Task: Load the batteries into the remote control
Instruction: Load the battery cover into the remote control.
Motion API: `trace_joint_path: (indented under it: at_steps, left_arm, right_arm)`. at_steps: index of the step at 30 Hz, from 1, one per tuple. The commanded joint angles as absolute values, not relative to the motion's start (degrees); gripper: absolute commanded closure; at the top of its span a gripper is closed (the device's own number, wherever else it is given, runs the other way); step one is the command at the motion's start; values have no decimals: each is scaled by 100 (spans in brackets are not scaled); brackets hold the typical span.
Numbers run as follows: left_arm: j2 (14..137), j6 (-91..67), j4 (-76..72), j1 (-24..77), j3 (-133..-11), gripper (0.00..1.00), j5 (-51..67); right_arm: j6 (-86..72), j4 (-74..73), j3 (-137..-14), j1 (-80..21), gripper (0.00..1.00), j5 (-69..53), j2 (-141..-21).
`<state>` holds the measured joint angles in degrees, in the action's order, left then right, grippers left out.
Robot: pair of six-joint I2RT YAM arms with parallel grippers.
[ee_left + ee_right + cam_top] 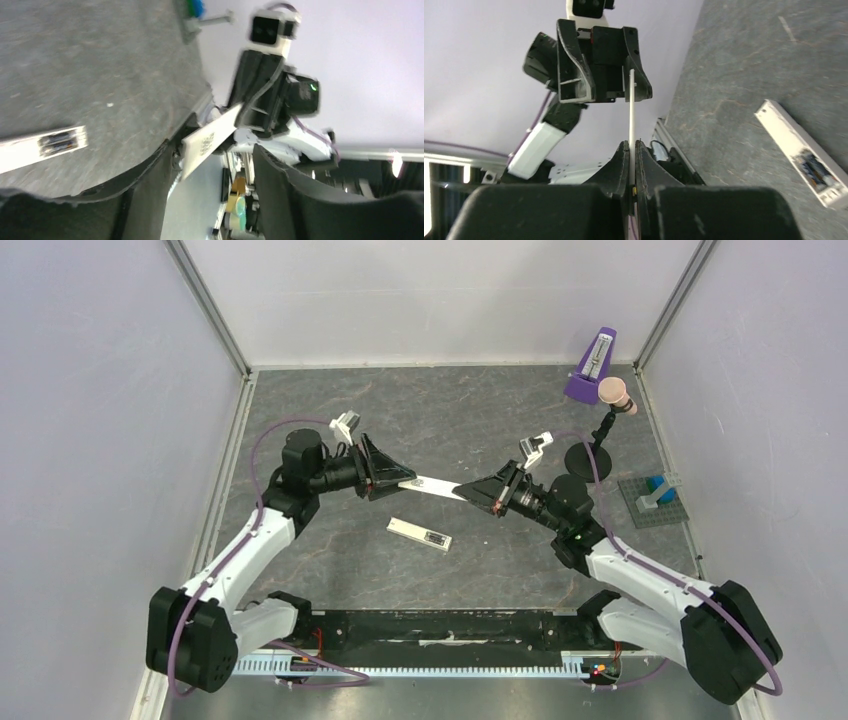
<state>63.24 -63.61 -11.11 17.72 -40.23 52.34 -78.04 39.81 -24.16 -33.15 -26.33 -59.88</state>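
Note:
The white remote control point(420, 533) lies flat on the grey table between the arms, back side up. Its dark recess point(814, 168) shows small dark shapes that look like the batteries point(60, 141). Above it a thin flat white cover strip point(435, 486) hangs in the air between the two grippers. My right gripper point(631, 145) is shut on one end of the strip point(631, 110). My left gripper point(212, 150) stands open around the other end; the strip point(210, 140) rests near its left finger. In the top view the left gripper point(408, 480) and right gripper point(463, 490) face each other.
A purple wedge-shaped object point(592, 368) and a pink-tipped black stand point(605, 420) are at the back right. A grey tray with blue blocks point(655, 498) sits by the right wall. Pale walls close in the table on three sides.

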Motion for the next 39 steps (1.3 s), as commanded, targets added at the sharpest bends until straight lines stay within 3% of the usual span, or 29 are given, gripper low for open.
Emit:
trace_joint_path:
  at_steps: [1, 3, 6, 21, 39]
  left_arm:
    - [6126, -4680, 2001, 1618, -4592, 30, 3278]
    - [6165, -4247, 3058, 1608, -4715, 29, 2098]
    - [6202, -4066, 3301, 1600, -4456, 29, 1366]
    - [6001, -4421, 2216, 1591, -3179, 31, 1386]
    - [6061, -4547, 1258, 1591, -2845, 31, 1388]
  right_arm:
    - [-7149, 2914, -2346, -3322, 100, -2072, -5784]
    - [-6977, 2705, -2237, -3364, 100, -1844, -5791]
    - [-6909, 2780, -2047, -3609, 100, -1511, -6006]
    - [-7692, 4969, -1722, -4671, 100, -732, -7875]
    - [-8855, 5527, -1903, -5069, 100, 177, -8977]
